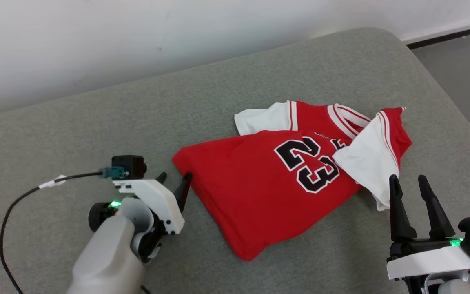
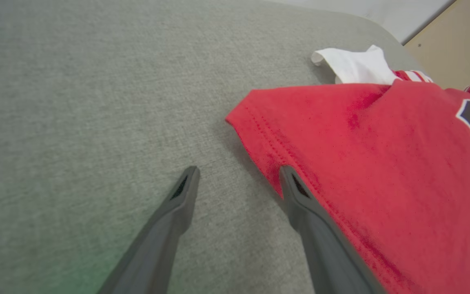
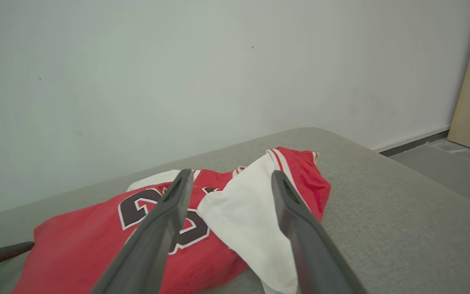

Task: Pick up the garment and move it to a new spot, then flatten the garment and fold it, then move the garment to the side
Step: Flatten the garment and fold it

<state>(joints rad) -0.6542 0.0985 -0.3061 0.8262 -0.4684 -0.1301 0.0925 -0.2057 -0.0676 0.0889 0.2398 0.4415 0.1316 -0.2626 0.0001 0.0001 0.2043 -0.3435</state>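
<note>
Garment (image 1: 259,183) lying rumpled on the grey surface (image 1: 96,122), with left end effector (image 1: 175,176) apart at its red hem corner (image 1: 180,160), right end effector (image 1: 408,178) apart just beside its white sleeve (image 1: 365,159); seems the pickup step, calling next for closing on cloth and lifting.

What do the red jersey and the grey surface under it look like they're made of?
Red jersey: soft matte fabric, probably cotton or polyester knit; it creases and has a stitched hem. Grey surface: matte woven upholstery cloth; visible weave, rounded padded-looking edge.
</note>
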